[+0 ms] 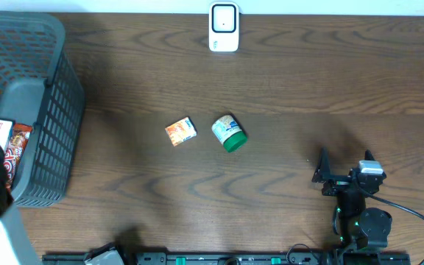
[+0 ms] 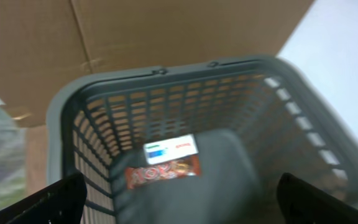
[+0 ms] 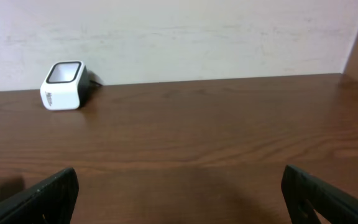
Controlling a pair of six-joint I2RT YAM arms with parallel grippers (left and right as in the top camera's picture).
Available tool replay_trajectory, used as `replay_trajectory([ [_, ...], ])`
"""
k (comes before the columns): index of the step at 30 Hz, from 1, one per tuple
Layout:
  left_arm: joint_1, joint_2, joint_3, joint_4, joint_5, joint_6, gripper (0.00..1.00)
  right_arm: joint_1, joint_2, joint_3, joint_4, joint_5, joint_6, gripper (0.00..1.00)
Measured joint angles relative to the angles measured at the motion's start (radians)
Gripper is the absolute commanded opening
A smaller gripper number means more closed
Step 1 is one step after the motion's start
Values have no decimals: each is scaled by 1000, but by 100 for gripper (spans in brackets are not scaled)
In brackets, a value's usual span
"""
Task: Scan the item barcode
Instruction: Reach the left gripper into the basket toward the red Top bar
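Picking step, I judge: left gripper [image 2: 180, 202], jaws apart, hovers over the left-edge basket [image 2: 166, 109]; next, descend onto its snack bar [image 2: 163, 173]. Right gripper [image 3: 179, 196] gapes, idle.

Basket [image 1: 57, 88] left, carton [image 1: 181, 132] beside jar [image 1: 229, 133], scanner [image 1: 224, 27] behind

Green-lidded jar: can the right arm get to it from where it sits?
Probably yes. The right gripper is open, and only bare table lies between it and the jar; the orange box sits on the far side.
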Motion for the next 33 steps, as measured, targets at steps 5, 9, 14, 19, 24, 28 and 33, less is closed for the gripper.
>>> replay_trajectory([
  [5, 26, 100, -92, 71, -12, 194, 98, 0, 0, 0, 0, 0, 0, 99],
  [9, 25, 188, -209, 120, -11, 336, 98, 0, 0, 0, 0, 0, 0, 99],
  [14, 28, 256, -369, 217, -11, 489, 98, 0, 0, 0, 0, 0, 0, 99],
  [19, 45, 310, -449, 284, -2, 616, 98, 0, 0, 0, 0, 0, 0, 99],
  [24, 90, 394, -451, 330, 78, 698, 98, 0, 0, 0, 0, 0, 0, 99],
  [28, 142, 469, -451, 352, 154, 747, 98, 0, 0, 0, 0, 0, 0, 99],
  [33, 211, 575, -451, 380, 235, 795, 98, 0, 0, 0, 0, 0, 0, 99],
])
